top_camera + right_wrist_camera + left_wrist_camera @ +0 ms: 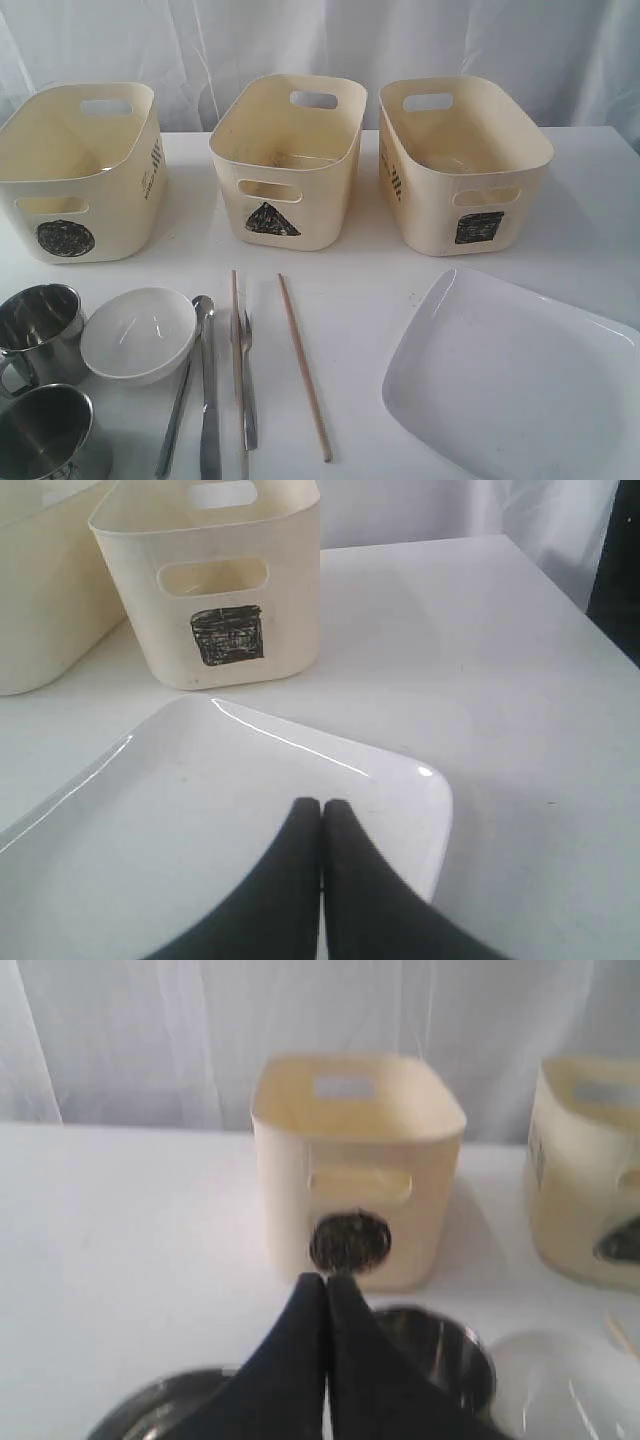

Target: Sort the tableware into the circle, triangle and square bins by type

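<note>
Along the near edge of the table (360, 275), left corner to right: steel mugs (38, 325), bowl (138, 333), spoon (178, 410), knife (209, 420), fork (248, 400), chopsticks (303, 365), plate (510, 385). Left gripper (326, 1280) and right gripper (321, 805) hang above, each pressed together, empty. Toward the far edge stand circle bin (110, 215), triangle bin (320, 215), square bin (430, 215).

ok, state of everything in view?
circle bin: upright, nothing seen inside
triangle bin: upright, nothing seen inside
square bin: upright, nothing seen inside
rear mug: upright, empty
front mug: upright, empty
bowl: upright, empty
plate: flat, bare
spoon: lying flat
knife: lying flat
fork: lying flat
chopsticks: lying flat
left jaws: shut, nothing held
right jaws: shut, nothing held
</note>
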Available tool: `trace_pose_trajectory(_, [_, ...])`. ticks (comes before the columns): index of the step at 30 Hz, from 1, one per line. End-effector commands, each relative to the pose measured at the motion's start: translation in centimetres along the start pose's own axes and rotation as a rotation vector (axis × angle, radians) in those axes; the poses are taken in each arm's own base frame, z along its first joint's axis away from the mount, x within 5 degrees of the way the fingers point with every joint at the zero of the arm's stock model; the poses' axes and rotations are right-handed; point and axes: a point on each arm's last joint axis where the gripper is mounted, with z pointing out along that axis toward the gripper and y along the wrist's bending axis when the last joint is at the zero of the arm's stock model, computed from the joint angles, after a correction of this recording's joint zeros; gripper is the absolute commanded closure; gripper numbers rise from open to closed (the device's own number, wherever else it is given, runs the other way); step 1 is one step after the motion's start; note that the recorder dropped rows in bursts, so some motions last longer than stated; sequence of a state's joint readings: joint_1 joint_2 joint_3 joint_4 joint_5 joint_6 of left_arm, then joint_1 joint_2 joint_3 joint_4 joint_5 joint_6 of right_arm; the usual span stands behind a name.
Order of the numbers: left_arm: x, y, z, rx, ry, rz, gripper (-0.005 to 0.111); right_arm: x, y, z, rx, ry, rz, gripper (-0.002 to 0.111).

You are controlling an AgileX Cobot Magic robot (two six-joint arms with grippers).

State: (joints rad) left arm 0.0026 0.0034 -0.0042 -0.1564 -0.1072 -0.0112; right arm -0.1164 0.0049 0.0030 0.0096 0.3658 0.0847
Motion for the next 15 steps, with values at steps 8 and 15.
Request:
trace_pose_trajectory(8, [-6.1,1.3,-1.6,-0.065,-0.52,-0.416,0.107,-0.2,0.0,-0.1,-0.006,-0.022,-0.003,0.108])
trace_pose_trajectory(15, [-14.4,1.0,1.0,-0.135,-0.502,-0.307,0.107,-0.2,0.0,-0.1,-0.007,-0.022,0.023,0.108])
